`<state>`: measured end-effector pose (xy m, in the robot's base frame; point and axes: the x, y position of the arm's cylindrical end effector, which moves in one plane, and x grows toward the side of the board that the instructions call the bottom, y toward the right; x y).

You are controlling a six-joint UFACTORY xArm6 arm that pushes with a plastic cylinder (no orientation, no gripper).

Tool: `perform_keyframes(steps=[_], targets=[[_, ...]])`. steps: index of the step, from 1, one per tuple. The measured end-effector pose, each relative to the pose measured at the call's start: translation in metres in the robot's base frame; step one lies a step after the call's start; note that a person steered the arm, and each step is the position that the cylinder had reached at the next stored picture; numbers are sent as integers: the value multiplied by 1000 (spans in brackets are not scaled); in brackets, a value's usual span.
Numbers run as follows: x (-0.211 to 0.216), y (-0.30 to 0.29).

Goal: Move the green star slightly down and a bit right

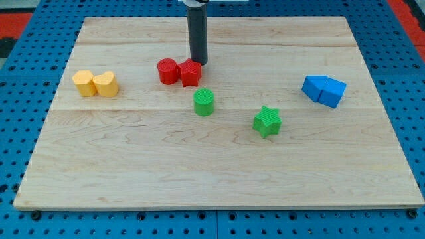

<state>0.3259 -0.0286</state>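
While the dark rod stands upright near the view's top, my tip (198,62) rests on the board just behind the red star-like block (190,72), touching or almost touching it — I cannot tell which. This arm carries no pincer, so nothing here can be apart or together. A red cylinder (167,70) sits against the left side of that red block. The green star (267,121) lies right of the centre, well apart from my tip, and a green cylinder (204,101) stands between it and the red pair. Two yellow blocks (95,83) touch each other near the view's left edge, and two blue blocks (324,90) touch each other at the right. The wooden board (199,172) is pale, made of long planks, and it lies on a blue perforated surface (20,93) — some red shows in the top corners.
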Motion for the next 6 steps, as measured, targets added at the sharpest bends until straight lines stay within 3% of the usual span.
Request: perform_keyframes(steps=[1, 4, 5, 6], targets=[[0, -4], [101, 71], [106, 104], [115, 100]])
